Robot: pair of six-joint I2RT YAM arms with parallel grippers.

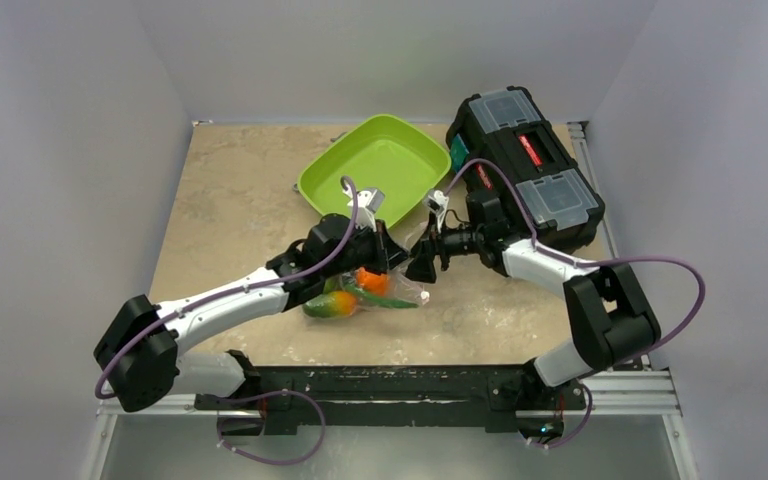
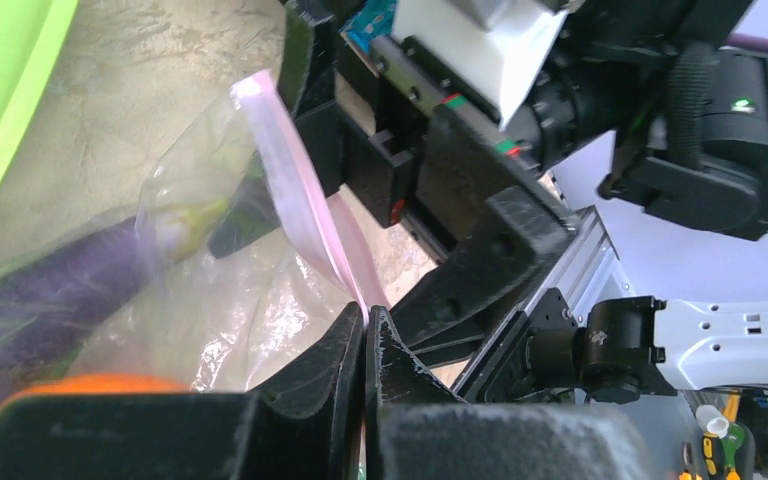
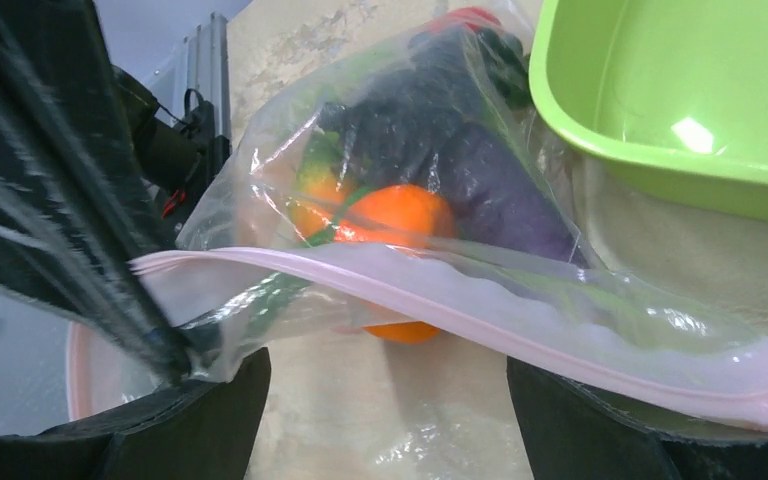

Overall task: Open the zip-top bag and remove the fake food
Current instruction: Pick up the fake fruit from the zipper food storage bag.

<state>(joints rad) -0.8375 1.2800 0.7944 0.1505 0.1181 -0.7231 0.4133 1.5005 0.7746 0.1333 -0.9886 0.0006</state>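
The zip-top bag (image 1: 385,292) lies mid-table holding the fake food: an orange (image 1: 372,281), a green pod (image 1: 392,301) and a green-orange fruit (image 1: 330,304). My left gripper (image 1: 392,258) is shut on the bag's pink zip strip (image 2: 305,205), pinched at the fingertips (image 2: 365,325). In the right wrist view the pink strip (image 3: 480,300) runs across between my right gripper's (image 3: 390,410) wide-apart fingers (image 3: 210,410), which do not grip it. Inside the bag (image 3: 290,150) show the orange (image 3: 400,215), a purple eggplant (image 3: 495,185) and a red strawberry (image 3: 465,17). The right gripper (image 1: 422,265) faces the left one.
A lime-green tray (image 1: 332,170) stands just behind the bag, and also shows in the right wrist view (image 3: 660,150). A black toolbox (image 1: 525,165) sits at the back right, close behind the right arm. The metal rail (image 1: 440,380) runs along the near edge.
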